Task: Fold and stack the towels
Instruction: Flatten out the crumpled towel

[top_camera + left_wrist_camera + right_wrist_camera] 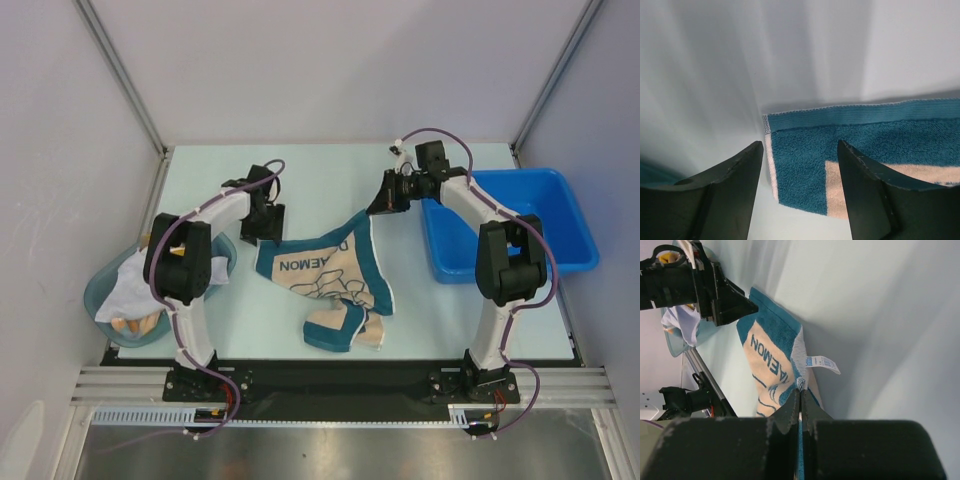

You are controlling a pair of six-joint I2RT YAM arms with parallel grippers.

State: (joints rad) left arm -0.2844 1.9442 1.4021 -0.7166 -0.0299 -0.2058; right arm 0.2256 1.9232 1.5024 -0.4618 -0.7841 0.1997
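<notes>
Right tool (801,390) pinches the towel (325,268) by its one o'clock corner. Left tool (799,147), open and empty, should straddle the ten o'clock corner squarely.

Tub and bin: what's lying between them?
A teal-and-cream towel lies between the tub and the bin, shown in the top view.

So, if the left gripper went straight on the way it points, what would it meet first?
The teal towel: its corner lies just ahead, in line with the gap between the left gripper's open fingers. Nothing else shows in that path, though depth is hard to judge.
</notes>
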